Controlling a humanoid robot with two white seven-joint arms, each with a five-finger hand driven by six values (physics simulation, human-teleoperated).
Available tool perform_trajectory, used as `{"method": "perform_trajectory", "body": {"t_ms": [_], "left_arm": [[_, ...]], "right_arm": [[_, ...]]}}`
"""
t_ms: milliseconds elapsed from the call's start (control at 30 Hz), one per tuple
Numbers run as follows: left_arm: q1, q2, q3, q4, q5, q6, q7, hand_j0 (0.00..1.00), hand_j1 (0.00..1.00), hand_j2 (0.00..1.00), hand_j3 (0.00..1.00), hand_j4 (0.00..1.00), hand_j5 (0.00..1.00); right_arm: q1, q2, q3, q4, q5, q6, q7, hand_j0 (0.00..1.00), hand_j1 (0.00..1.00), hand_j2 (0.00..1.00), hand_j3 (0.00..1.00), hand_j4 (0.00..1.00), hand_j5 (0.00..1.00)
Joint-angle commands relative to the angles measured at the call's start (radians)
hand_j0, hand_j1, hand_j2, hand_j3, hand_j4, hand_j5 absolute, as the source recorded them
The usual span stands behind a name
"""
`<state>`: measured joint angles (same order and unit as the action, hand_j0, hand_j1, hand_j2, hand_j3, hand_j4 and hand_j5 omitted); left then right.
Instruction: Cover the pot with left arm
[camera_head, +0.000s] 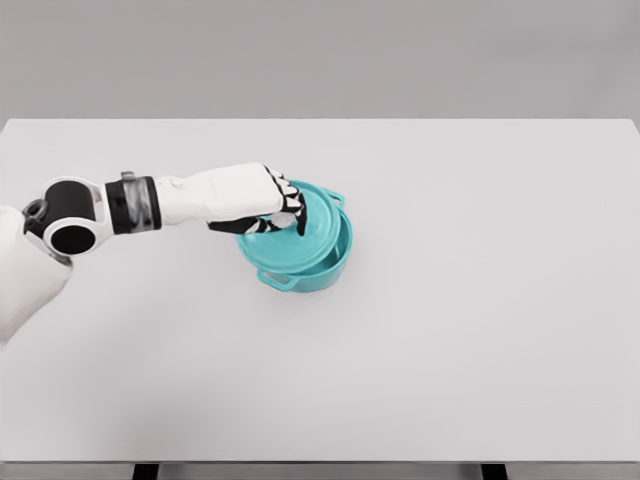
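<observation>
A teal pot (318, 272) with two side handles stands near the middle of the white table (480, 300). A teal lid (318, 232) sits on it, tilted and shifted a little toward the back left, so the pot's front rim shows below it. My left hand (285, 212) reaches in from the left and rests on top of the lid, its fingers curled around the lid's knob, which is mostly hidden. The right arm is out of the picture.
The white table fills the view, with a grey wall behind it. Its front edge runs along the bottom of the picture.
</observation>
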<state>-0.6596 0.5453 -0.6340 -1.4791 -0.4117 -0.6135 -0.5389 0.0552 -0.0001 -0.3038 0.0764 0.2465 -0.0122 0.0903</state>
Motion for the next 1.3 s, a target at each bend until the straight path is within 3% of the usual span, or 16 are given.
{"method": "perform_trajectory", "body": {"t_ms": [0,633,1267], "left_arm": [[0.000,-0.011,-0.006,0.002,-0.002,0.003,0.000,0.50,0.50,0.50,0.50,0.50,0.50],[-0.008,-0.080,-0.006,0.076,-0.029,0.003,0.000,0.51,0.51,0.51,0.51,0.51,0.51],[0.000,-0.084,-0.004,0.079,-0.035,0.003,0.000,0.52,0.52,0.52,0.52,0.52,0.52]], "right_arm": [[0.000,0.000,0.000,0.000,0.000,0.000,0.000,1.00,1.00,1.00,1.00,1.00,1.00],[0.000,0.000,0.000,-0.001,0.000,0.000,0.000,1.00,1.00,1.00,1.00,1.00,1.00],[0.000,0.000,0.000,0.000,0.000,0.000,0.000,1.00,1.00,1.00,1.00,1.00,1.00]]}}
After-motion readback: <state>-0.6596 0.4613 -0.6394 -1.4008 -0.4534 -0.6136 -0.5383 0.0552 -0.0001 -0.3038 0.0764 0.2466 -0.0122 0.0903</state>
